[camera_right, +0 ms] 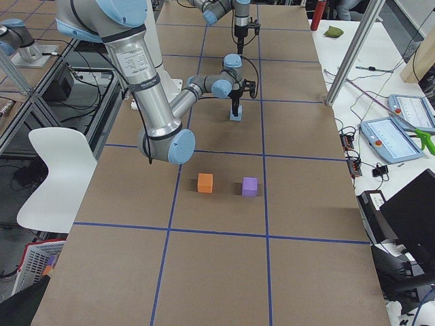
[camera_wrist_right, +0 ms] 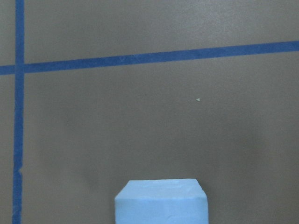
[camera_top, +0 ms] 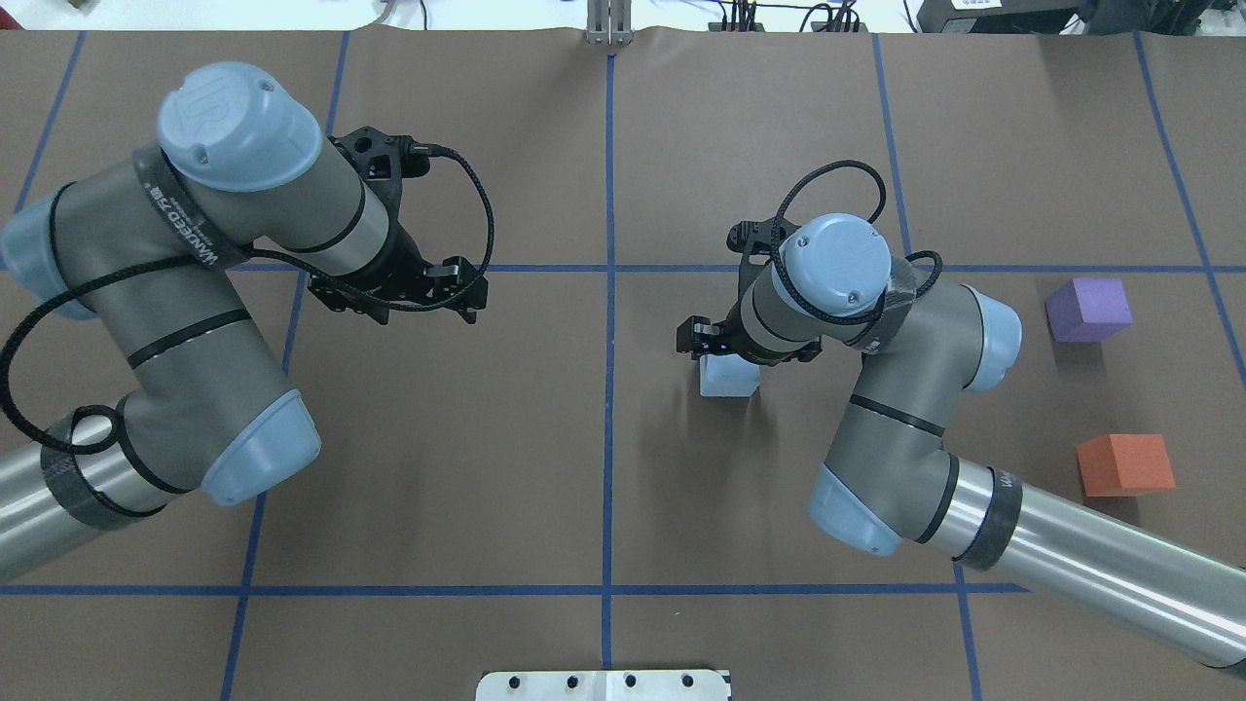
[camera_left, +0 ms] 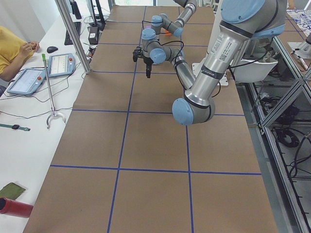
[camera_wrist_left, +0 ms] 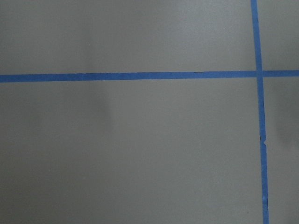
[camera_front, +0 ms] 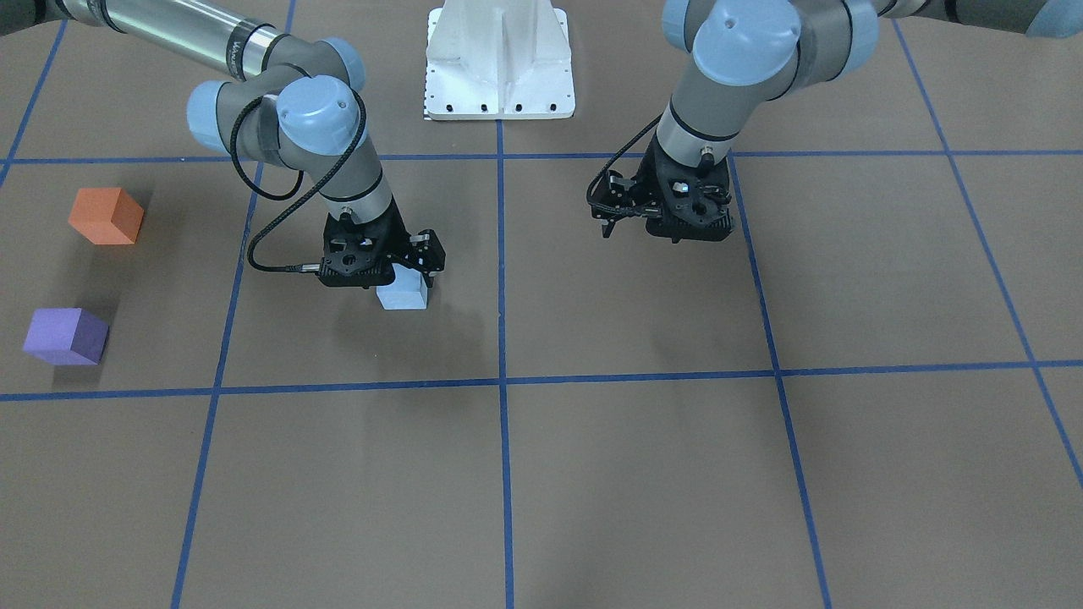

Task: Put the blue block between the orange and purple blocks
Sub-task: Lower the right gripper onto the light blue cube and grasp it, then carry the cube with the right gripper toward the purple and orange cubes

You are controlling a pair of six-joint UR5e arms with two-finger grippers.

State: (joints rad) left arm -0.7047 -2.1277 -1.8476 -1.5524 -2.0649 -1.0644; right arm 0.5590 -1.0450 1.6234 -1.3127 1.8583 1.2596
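The light blue block [camera_front: 402, 296] stands on the brown table right of centre in the overhead view [camera_top: 728, 377]. My right gripper [camera_front: 398, 269] is directly over it. The block fills the bottom edge of the right wrist view [camera_wrist_right: 160, 203], and the fingers are open, so they do not grip it. The orange block [camera_top: 1124, 464] and the purple block [camera_top: 1088, 310] stand apart near the right edge, with a gap between them. My left gripper [camera_top: 399, 297] hangs over bare table, empty, its jaws spread.
Blue tape lines [camera_top: 610, 292] divide the table into squares. The white robot base plate [camera_front: 499, 63] sits at the robot's side of the table. Operator desks with tablets [camera_left: 29, 80] lie beyond the far table edge.
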